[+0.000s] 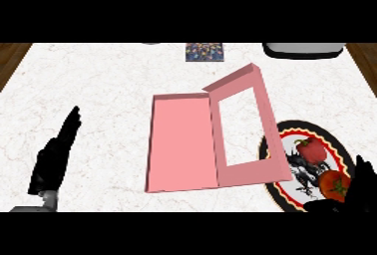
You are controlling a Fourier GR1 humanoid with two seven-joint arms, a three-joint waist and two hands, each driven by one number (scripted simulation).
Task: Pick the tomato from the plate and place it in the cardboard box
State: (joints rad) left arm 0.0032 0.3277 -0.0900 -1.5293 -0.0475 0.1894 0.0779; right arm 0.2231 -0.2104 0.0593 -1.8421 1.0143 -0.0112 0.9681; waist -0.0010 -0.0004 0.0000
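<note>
Red tomato on plate, stem upward, right hand open beside it, left hand straight-fingered, empty

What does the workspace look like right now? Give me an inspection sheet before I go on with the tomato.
Surface: white marbled counter.
Job's things: tomato on the plate, beside a red pepper; pink box open, nothing inside, its windowed lid hiding the plate's left rim.
Clutter: colourful packet and white appliance at the far edge.
Hands: left hand open, resting at the left; right hand at the tomato, grip unclear.
Cables: nothing seen.
Surroundings: brown wood past the far corners.
</note>
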